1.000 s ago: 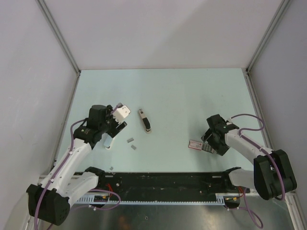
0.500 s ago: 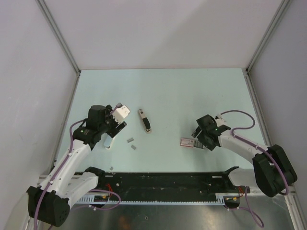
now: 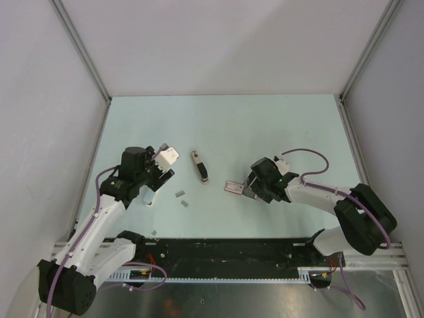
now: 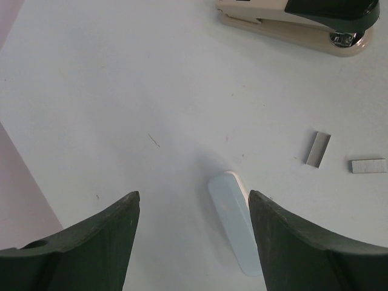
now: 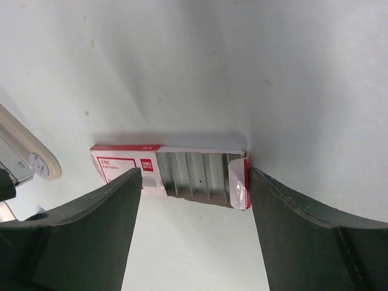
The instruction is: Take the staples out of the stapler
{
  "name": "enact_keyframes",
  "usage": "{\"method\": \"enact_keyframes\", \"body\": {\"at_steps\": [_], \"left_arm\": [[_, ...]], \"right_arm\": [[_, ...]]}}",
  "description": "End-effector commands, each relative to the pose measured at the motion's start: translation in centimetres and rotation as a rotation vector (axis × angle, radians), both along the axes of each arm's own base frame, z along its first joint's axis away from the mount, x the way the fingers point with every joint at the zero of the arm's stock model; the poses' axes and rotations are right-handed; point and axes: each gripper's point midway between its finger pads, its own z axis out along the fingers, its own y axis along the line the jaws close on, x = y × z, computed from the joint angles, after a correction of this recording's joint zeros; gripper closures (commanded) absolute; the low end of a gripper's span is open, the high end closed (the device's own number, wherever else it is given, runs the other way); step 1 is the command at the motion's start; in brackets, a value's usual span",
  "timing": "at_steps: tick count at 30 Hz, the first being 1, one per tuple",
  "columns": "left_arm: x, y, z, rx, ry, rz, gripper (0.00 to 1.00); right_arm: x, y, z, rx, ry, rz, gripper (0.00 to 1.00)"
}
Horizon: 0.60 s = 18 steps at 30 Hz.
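Observation:
The stapler (image 3: 199, 166), beige with black parts, lies closed on the pale table, and shows at the top of the left wrist view (image 4: 297, 18). Two short grey staple strips (image 3: 181, 199) lie near it and also show in the left wrist view (image 4: 318, 148); a third (image 3: 154, 232) lies nearer the bases. My left gripper (image 3: 157, 177) is open and empty over the table (image 4: 194, 197). My right gripper (image 3: 248, 189) is open (image 5: 195, 173), its fingertips on either side of a pink staple box (image 5: 170, 173), just right of the stapler's end (image 5: 24, 151).
A small white stick (image 4: 233, 221) lies by my left gripper's right finger and also shows from above (image 3: 149, 197). The pink box (image 3: 232, 187) is torn open and shows rows of staples. Grey walls enclose the table on three sides.
My right arm has swept left across the table, and the pink box has slid left with it toward the stapler. The left arm has not moved.

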Motion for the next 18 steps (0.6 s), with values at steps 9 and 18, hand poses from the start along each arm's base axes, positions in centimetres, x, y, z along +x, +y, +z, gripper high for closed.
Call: {"method": "enact_keyframes", "body": {"at_steps": [9,18], "left_arm": [[-0.2,0.2,-0.2,-0.007,-0.007,0.005,0.23],[-0.3,-0.1,-0.3,-0.024,0.005,0.005,0.23]], "right_arm": [[-3.6,-2.7,-0.6,-0.262,0.148,0.081,0.23],[1.7,-1.1,3.8,-0.259,0.006,0.094,0.28]]}}
